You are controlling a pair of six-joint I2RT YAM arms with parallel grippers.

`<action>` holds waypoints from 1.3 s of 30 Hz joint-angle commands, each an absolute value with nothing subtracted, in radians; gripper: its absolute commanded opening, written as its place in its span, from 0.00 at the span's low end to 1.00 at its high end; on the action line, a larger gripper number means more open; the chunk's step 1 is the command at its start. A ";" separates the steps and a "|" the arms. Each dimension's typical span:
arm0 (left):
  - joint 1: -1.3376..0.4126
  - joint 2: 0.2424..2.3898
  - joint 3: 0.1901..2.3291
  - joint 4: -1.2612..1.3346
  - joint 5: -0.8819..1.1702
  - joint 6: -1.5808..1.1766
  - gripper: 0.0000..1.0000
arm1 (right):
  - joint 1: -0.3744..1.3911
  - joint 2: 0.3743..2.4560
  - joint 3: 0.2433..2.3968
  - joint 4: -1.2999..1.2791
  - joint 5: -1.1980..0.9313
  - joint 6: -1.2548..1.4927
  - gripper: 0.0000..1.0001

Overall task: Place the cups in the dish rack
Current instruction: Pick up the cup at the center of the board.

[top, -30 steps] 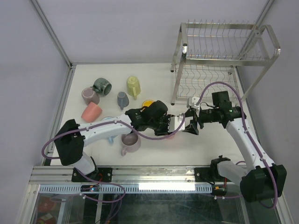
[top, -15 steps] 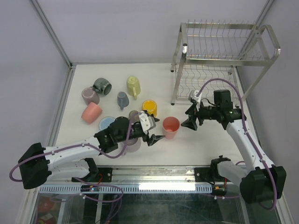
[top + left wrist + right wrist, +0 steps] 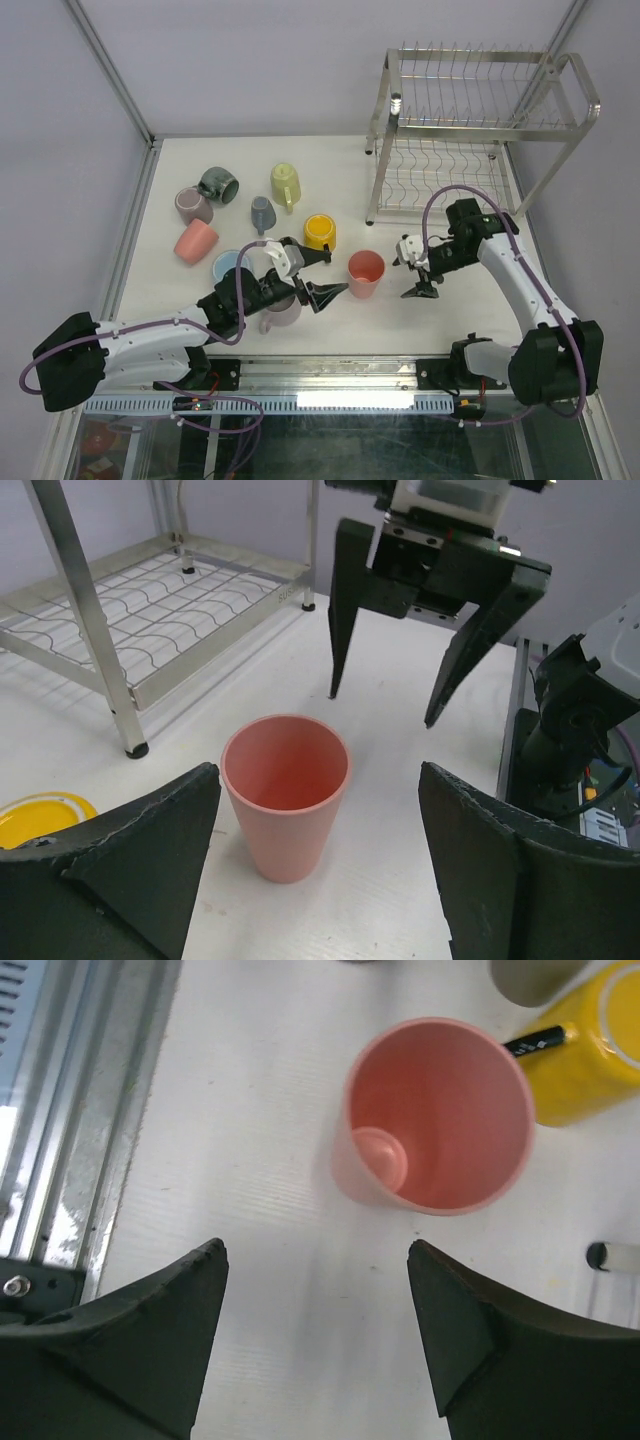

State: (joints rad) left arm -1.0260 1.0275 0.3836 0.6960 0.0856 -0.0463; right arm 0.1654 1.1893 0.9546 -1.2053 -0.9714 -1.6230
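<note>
A salmon pink tumbler [image 3: 366, 273] stands upright on the white table, with nothing holding it. My left gripper [image 3: 325, 275] is open just to its left, pointing at it; in the left wrist view the tumbler [image 3: 287, 808] sits a little ahead of the spread jaws [image 3: 318, 780]. My right gripper [image 3: 413, 276] hangs open to the tumbler's right, fingers slanting down, and shows beyond the tumbler [image 3: 382, 708]. From the right wrist the tumbler [image 3: 440, 1115] lies ahead of the open jaws [image 3: 315, 1250]. The chrome dish rack [image 3: 470, 95] stands at the back right, with no cups on it.
Several cups crowd the left half: yellow [image 3: 320, 231], pale yellow-green [image 3: 285, 184], dark grey-green [image 3: 216, 184], mauve [image 3: 192, 205], grey-blue [image 3: 262, 213], another salmon pink [image 3: 196, 240], light blue [image 3: 232, 266]. A mauve mug [image 3: 280, 308] lies under my left arm. The rack's leg [image 3: 110, 670] stands close by.
My left gripper opened wider near the salmon pink tumbler, which stands on the table, and the left arm drew back left. My right gripper turned and sank a little.
</note>
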 commanded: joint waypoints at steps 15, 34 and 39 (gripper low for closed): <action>-1.020 0.943 0.285 0.811 0.009 -0.035 0.79 | 0.275 1.421 1.257 -1.496 -0.884 -2.227 0.55; -1.020 0.951 0.281 0.803 0.017 -0.059 0.78 | 0.476 1.457 1.128 -1.204 -0.683 -1.926 0.45; -1.020 0.949 0.289 0.793 0.016 -0.057 0.78 | 0.490 1.443 1.086 -1.138 -0.684 -1.887 0.31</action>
